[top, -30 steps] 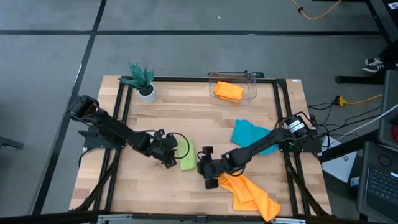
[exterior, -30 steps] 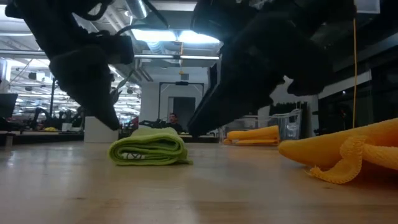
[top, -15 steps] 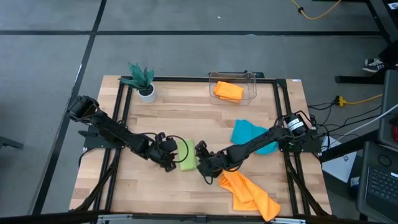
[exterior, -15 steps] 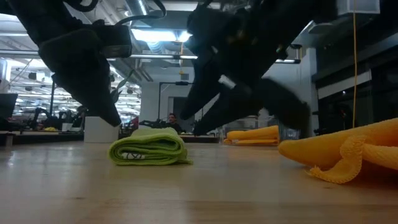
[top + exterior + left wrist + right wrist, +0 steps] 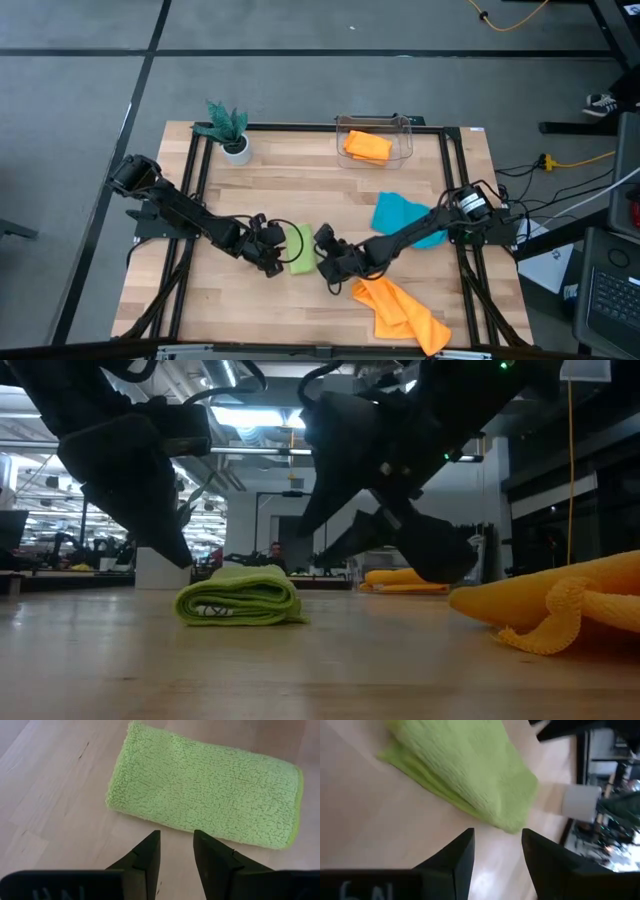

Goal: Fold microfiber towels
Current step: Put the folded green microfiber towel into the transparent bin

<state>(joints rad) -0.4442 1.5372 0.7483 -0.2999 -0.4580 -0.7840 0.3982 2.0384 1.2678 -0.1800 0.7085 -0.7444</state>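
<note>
Closest to me at the front of the table [image 5: 230, 310] lies 1 crumpled orange towel [image 5: 402, 311], loose and unfolded, with nothing holding it. Just behind it I have the lime green towel [image 5: 300, 250] folded into a thick narrow pad near the middle, flat on the wood. My left gripper [image 5: 272, 255] sits just beside its left edge, fingers [image 5: 145, 857] a little apart with only bare table between them, gripping nothing. My right gripper [image 5: 328, 262] sits just beside the towel's right edge, fingers likewise parted and empty. Further back on the right the teal-blue towel [image 5: 398, 214] lies spread, partly under the right arm. At the far edge, the second orange towel [image 5: 366, 146] rests folded inside the clear bin [image 5: 405, 128], with the small plant [image 5: 227, 128] at the far left
</note>
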